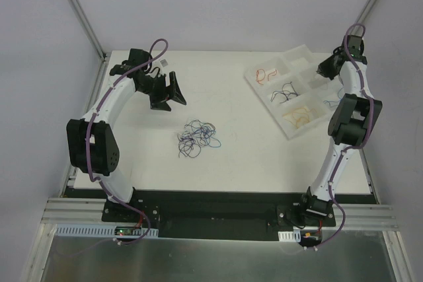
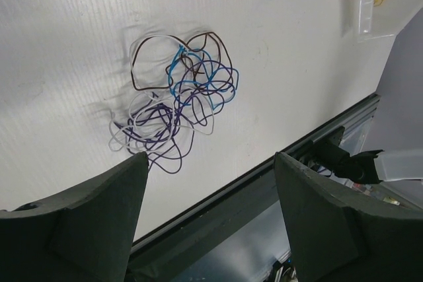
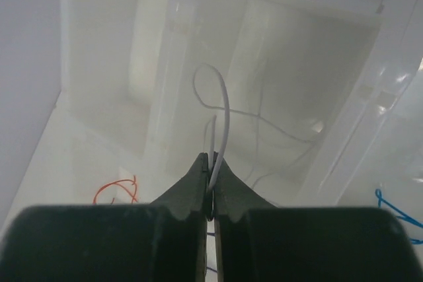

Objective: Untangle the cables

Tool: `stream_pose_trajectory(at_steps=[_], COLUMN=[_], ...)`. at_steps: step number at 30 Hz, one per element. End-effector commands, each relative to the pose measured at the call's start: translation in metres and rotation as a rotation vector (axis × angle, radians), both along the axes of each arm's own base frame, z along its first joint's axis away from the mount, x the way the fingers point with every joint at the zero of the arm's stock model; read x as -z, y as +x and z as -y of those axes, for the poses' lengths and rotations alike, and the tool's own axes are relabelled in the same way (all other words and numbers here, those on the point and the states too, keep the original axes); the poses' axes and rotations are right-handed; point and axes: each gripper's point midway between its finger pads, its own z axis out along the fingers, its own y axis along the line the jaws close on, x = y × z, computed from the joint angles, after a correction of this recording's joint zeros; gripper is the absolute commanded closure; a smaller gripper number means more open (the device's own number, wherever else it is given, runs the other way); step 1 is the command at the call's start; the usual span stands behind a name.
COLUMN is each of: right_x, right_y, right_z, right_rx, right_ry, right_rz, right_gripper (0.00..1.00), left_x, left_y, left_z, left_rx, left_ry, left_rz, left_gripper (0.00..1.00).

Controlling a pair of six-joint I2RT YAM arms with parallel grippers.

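Note:
A tangle of thin cables (image 1: 197,138), purple, blue, brown and white, lies on the white table; it also shows in the left wrist view (image 2: 178,97). My left gripper (image 1: 173,92) hovers open and empty up-left of the tangle, its fingers (image 2: 99,216) wide apart. My right gripper (image 1: 324,69) is over the white divided tray (image 1: 316,120) at the far right. It is shut on a white cable (image 3: 221,110) that loops up from its fingertips (image 3: 211,163) above a tray compartment.
The tray holds sorted cables: a red one (image 1: 268,74), a dark one (image 1: 285,92), a yellow one (image 1: 297,115), and a blue one (image 3: 396,209) seen in the right wrist view. The table's front edge and metal rail (image 2: 264,176) lie below the tangle.

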Motion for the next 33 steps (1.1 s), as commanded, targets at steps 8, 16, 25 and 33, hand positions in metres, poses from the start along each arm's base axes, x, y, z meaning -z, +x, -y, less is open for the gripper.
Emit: stream_pose_trajectory(at_steps=[8,16,25,33], right_x=[-0.027,-0.097,-0.108,-0.032], right_y=[0.015,-0.049,-0.116,-0.257], right_z=[-0.001,-0.018,-0.141,-0.341], right_rx=[-0.047,-0.113,-0.399,-1.096], right_ry=[-0.127,-0.32,-0.213,0.029], right_rz=[-0.029,-0.066,0.034,0.028], right_gripper=[0.6,0.32,0.27,0.3], left_x=[-0.026,-0.033,-0.025,-0.001], left_y=[-0.033,-0.053,-0.077,-0.079], left_z=[0.031,0.057,0.052,0.043], left_rx=[0.079,0.149,0.133,0.03], left_ry=[-0.048,-0.041,0.009,0.048], left_rz=[0.042,0.06,0.091,0.031], left_gripper=[0.24,0.25,0.25,0.35])
